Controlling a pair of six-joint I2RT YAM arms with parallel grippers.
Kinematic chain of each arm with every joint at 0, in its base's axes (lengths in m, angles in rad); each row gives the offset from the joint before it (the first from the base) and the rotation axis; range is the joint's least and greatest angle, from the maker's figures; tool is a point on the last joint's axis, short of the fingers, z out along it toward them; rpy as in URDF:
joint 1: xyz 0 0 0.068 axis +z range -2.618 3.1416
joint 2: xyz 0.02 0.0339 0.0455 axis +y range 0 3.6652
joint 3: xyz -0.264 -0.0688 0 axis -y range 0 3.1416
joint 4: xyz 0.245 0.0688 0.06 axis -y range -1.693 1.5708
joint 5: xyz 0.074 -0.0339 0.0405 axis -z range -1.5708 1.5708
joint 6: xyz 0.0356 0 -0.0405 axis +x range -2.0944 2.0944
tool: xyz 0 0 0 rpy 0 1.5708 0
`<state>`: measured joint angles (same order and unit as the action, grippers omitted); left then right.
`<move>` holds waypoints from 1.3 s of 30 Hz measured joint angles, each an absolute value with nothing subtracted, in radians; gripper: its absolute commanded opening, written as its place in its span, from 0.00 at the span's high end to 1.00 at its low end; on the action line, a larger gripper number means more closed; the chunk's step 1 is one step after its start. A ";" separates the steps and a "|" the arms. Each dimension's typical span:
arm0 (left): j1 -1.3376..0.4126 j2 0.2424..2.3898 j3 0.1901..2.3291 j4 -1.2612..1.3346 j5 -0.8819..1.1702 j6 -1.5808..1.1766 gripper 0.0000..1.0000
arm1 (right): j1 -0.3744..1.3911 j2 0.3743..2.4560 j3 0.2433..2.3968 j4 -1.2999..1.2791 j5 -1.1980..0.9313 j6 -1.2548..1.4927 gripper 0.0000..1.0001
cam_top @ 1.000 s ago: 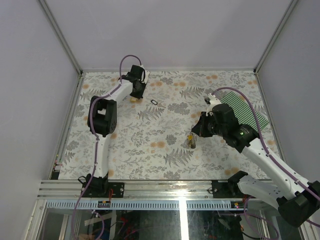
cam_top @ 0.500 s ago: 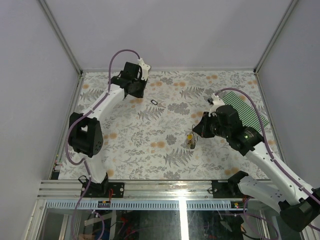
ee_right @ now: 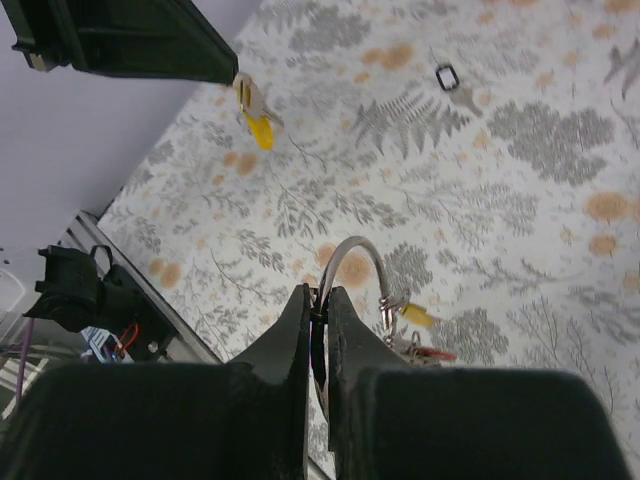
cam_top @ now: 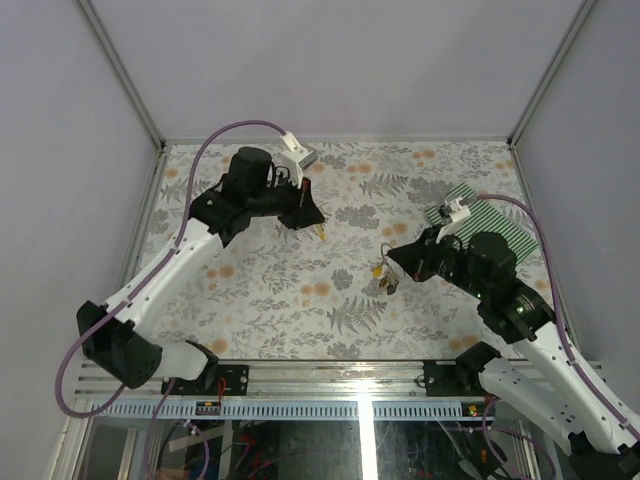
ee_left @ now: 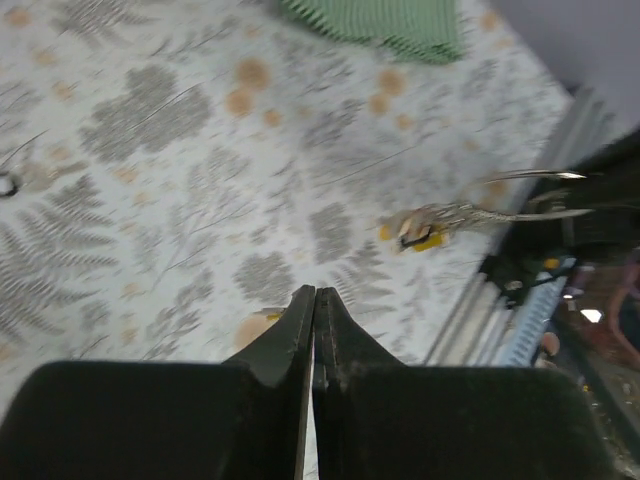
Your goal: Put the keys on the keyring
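I am holding the left gripper above the table, just off its middle toward 11 o'clock in the top view. Its fingers are pressing together with no gap showing, and they are pinching a yellow key that is hanging from their tips, head pointing down toward 5 o'clock. In the right wrist view that key is showing clearly under the dark fingers at the upper left.

I am keeping the right gripper out toward 3 o'clock of the table's middle, raised off the surface. Its jaws are nearly closed and are clamping the thin wire of the keyring, which is arching up and over to 1 o'clock from the fingertips in the right wrist view. The other keys are dangling from the ring's far end, one with a yellow head and one with a red head; I cannot tell how many there are.

The yellow key is hanging at 10 o'clock from the keyring, near it but not touching. A small dark loop is lying on the table beyond them, and a green mat is lying at 2 o'clock.
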<state>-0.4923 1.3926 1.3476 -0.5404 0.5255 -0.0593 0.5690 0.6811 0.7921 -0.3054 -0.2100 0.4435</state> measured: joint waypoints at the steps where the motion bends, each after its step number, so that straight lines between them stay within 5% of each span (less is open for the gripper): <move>1: -0.508 1.361 1.336 -0.515 0.554 -0.090 1.00 | 0.569 0.659 0.781 -0.274 -0.224 0.439 1.00; 24: -0.673 1.108 1.209 0.105 0.704 -0.635 1.00 | 0.569 0.587 0.792 0.164 -0.383 0.407 1.00; 39: -0.680 1.086 1.136 0.252 0.605 -0.751 1.00 | 0.624 0.733 0.985 0.087 -0.133 0.381 1.00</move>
